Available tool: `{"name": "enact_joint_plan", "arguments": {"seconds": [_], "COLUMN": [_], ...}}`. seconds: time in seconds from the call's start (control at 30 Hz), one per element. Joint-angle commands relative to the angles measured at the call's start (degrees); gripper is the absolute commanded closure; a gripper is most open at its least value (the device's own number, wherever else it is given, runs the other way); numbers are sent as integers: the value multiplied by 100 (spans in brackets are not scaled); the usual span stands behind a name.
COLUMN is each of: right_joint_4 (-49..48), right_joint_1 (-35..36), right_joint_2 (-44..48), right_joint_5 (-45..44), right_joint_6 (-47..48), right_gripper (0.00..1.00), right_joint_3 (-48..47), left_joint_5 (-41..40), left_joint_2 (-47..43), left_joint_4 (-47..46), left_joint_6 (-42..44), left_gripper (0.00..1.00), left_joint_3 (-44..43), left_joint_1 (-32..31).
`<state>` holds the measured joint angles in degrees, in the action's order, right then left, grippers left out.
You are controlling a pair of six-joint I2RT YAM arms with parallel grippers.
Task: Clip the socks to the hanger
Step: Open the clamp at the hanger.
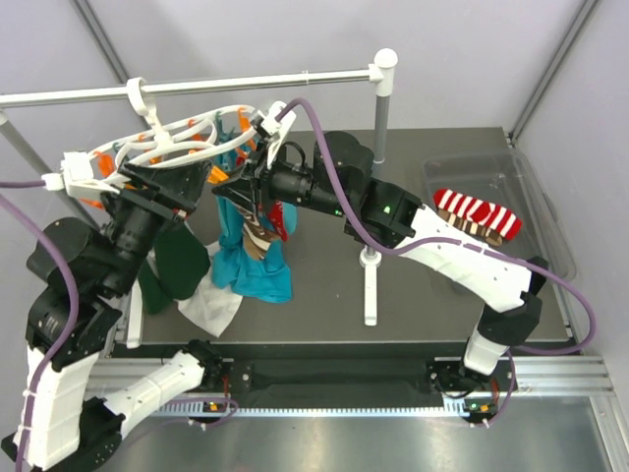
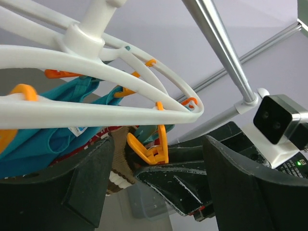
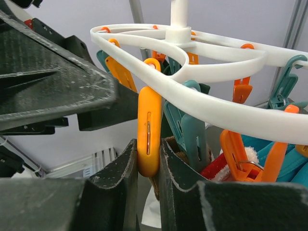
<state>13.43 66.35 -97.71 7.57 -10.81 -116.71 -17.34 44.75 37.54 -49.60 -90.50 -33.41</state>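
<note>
Clothespin (image 3: 148,120), orange, hangs upright off the hanger (image 3: 226,113), pinched in my right gripper (image 3: 148,144); the brown sock (image 2: 119,161) dangles at its six o'clock. My left gripper (image 2: 160,147), nine o'clock, gapes empty.

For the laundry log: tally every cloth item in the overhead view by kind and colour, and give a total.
Red socks: 2, one in the bin, one at the hanger
Brown socks: 2, split the same way
Teal garment: 1
Dark green cloth: 1
White cloth: 1
Total: 7
</note>
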Motion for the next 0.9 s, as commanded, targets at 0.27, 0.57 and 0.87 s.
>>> {"name": "enact_joint_plan", "arguments": {"seconds": [0.27,0.57,0.87], "right_joint_4": [-42,177,898], "right_joint_1": [159,186,186], "right_joint_2": [-20,68,1244], "right_joint_5": [-37,-115,-739], "right_joint_6": [202,386,799], "right_gripper": [100,82,37], "right_joint_3": [-265,-204,849], "left_joint_5": [258,197,100], "left_joint_2": [271,350,350], "left_joint_4": [-265,-186,16], "left_joint_6": [-102,91,249], "left_gripper": [45,98,100], "left_joint_3": [-73,-99,-196], "left_joint_1": [-8,-8,-8]}}
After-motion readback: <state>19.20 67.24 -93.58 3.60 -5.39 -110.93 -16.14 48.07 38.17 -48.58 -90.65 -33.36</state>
